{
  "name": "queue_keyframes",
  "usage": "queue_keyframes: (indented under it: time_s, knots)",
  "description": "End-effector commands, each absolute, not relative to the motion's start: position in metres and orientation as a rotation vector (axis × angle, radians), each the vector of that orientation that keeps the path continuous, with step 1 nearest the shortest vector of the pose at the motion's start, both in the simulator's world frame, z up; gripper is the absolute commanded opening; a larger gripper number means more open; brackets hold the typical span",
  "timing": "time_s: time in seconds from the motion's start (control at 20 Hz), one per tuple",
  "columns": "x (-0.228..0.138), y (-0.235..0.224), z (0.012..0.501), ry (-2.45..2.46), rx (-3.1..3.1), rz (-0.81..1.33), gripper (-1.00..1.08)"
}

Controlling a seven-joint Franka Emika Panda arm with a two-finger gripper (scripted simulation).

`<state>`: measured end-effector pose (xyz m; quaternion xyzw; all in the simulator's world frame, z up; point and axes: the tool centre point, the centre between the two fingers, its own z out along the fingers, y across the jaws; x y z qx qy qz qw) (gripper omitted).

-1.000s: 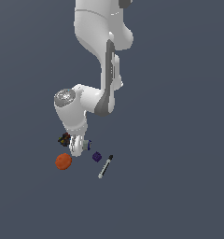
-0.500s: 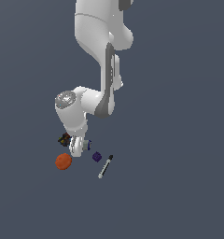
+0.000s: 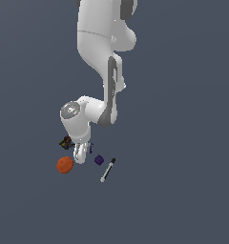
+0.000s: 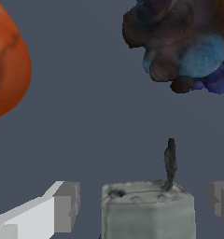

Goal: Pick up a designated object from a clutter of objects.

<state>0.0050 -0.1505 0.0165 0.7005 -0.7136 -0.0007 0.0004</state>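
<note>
Designated object: stubby white-grey cylinder (image 4: 148, 210) with a thin dark stub rising from its top, upright in the wrist view. Clutter on the grey floor: rounded orange ball (image 3: 65, 165), small purple cube (image 3: 99, 160), black-and-white pen-like stick (image 3: 107, 170) lying flat, dark multicoloured lump (image 3: 65, 141). Ball, cube and stick lie apart from one another.

Plain slate-grey floor (image 3: 183, 143), flat, matte, uniform in colour, filling both views' background
</note>
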Motion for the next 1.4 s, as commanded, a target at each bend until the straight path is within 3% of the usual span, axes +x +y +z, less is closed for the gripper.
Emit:
queue_keyframes:
  time_s: [0.0, 0.05, 0.1, 0.85, 1.35]
  knots:
    - [0.006, -0.151, 0.013, -2.242, 2.201, 0.000, 1.00]
    - [0.006, -0.151, 0.012, -2.242, 2.201, 0.000, 1.00]
    - [0.006, -0.151, 0.012, -2.242, 2.201, 0.000, -1.00]
    - [0.006, -0.151, 0.019, -2.243, 2.201, 0.001, -1.00]
    - [0.000, -0.151, 0.071, -2.244, 2.201, -0.001, -1.00]
